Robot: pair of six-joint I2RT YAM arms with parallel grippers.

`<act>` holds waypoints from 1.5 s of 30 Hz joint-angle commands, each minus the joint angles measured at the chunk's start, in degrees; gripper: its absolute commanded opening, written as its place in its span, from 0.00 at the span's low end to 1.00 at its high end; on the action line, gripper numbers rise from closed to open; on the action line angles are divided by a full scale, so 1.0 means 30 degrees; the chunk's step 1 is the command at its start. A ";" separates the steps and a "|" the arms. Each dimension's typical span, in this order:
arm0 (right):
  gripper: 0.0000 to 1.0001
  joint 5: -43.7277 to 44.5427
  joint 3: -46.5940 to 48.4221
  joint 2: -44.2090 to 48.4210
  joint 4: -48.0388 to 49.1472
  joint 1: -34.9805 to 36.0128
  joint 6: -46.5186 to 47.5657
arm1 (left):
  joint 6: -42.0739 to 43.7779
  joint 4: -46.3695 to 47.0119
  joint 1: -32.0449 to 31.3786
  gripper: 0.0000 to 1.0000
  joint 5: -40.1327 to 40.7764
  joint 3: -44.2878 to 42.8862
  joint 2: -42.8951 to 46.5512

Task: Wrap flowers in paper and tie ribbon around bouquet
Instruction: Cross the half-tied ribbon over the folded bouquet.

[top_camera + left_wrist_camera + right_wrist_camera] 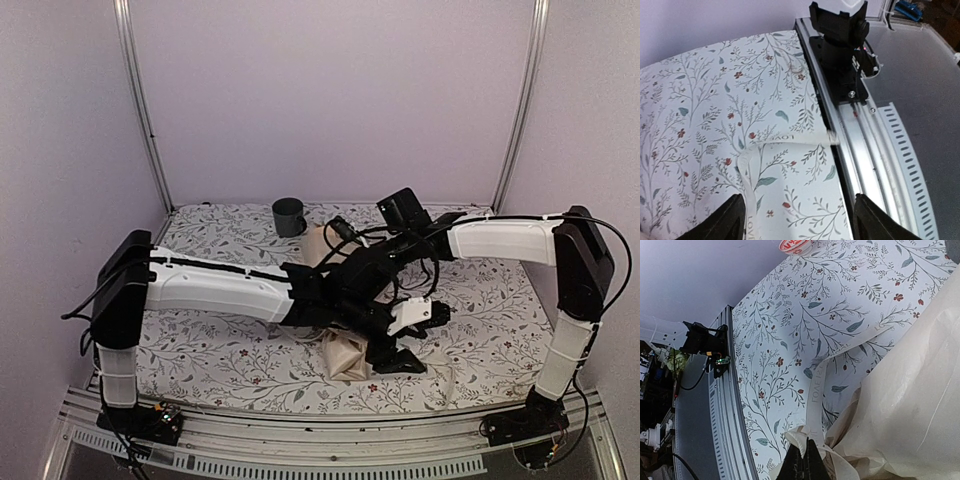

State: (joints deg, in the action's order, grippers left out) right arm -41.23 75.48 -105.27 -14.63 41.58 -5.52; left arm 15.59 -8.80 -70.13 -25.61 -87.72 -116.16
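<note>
Pale lilac walls [330, 100] close in a table spread with a white cloth [220, 360] printed with leafy sprigs and small red blossoms, and a ribbed metal rail [860, 150] runs along its near edge. Both arms reach inward and cross over the middle of the table: the left arm [220, 285] lies low from the left and the right arm [500, 240] bends in from the right. Beneath them lies the bouquet [347, 358] — a crumpled cream-peach paper bundle, mostly hidden in the overhead view, and its flowers cannot be made out. A dark mug [288, 216] stands upright at the far edge, apart from the bundle. The ribbon [790, 141], cream with printed lettering, trails flat over the cloth to the rail and curves back toward the paper [910, 400]. The left gripper [800, 225] hovers above that strand with its jaws spread wide — nothing is between them. The right gripper [806, 460] has its jaws pressed together, with a fold of the ribbon pinched at their tips just beside the paper's edge.
</note>
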 commanded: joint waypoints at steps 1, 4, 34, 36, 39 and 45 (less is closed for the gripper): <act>0.00 -0.0402 0.0144 0.0702 -0.0189 -0.0071 0.0355 | 0.1016 0.3284 -0.0134 0.77 0.3272 0.1347 0.2624; 0.00 -0.0366 0.0106 0.0761 -0.0191 -0.0091 0.0289 | 0.0947 0.3602 -0.0149 0.80 0.3781 0.2344 0.3598; 0.00 0.1308 -0.1899 0.0912 0.5148 0.1257 -0.8378 | -0.9855 1.9164 0.3607 0.59 1.2734 1.5936 0.5278; 0.00 0.1231 -0.2385 0.0899 0.5190 0.1258 -0.8453 | -0.9911 1.9734 0.3763 0.44 1.2561 1.6152 0.5178; 0.00 0.0985 -0.2560 0.0981 0.5149 0.1278 -0.8394 | -0.9921 2.0762 0.3943 0.15 1.2181 1.6631 0.5120; 0.24 0.2496 -0.2207 0.2110 0.2174 0.1189 -0.6596 | -1.0539 2.1733 0.4040 0.00 1.0558 1.7231 0.4876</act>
State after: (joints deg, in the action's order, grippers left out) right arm -37.87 68.18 -103.28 -1.21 45.01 -29.47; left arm -14.59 51.13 -58.67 9.56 -37.50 -100.99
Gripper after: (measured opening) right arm 0.116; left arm 0.006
